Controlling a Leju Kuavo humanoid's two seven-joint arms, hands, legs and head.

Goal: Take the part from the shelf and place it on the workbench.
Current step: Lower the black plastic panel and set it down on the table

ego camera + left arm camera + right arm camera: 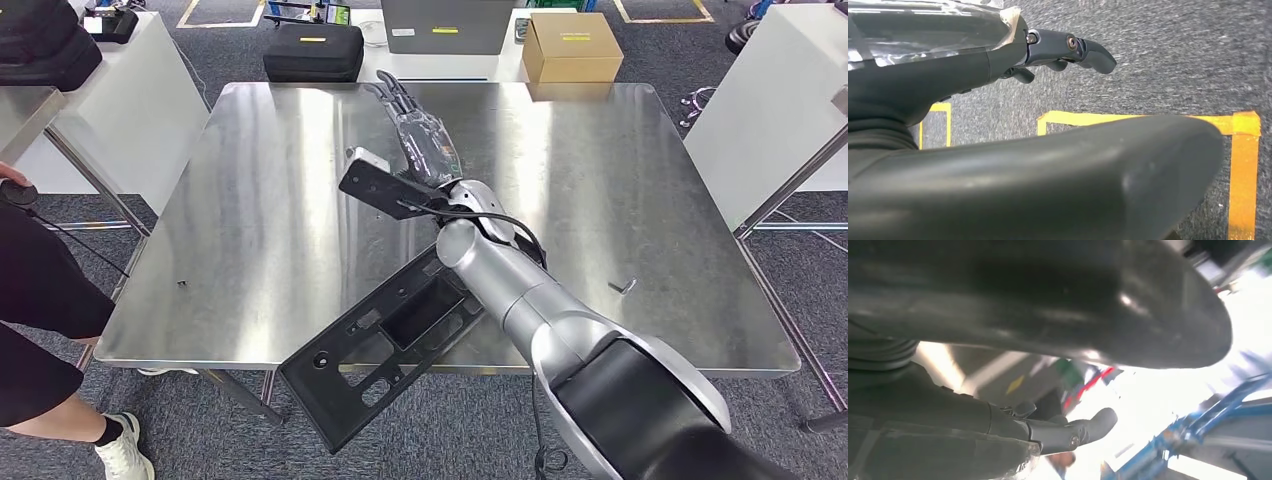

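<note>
Right arm (560, 320) enters from 5 o'clock and crosses the part (385, 335), a black frame lying flat at the workbench (250, 220) near edge, one end overhanging at 7 o'clock. Right hand (420, 130) extends toward 12 o'clock, fingers straight, holding nothing. Left hand (1068, 50) hangs over carpet, fingers apart, holding nothing.

Part (385, 335) on workbench (250, 220) front edge, overhanging; box (572, 47) behind.

A cardboard box (572, 47) sits beside a black case (313, 52).
</note>
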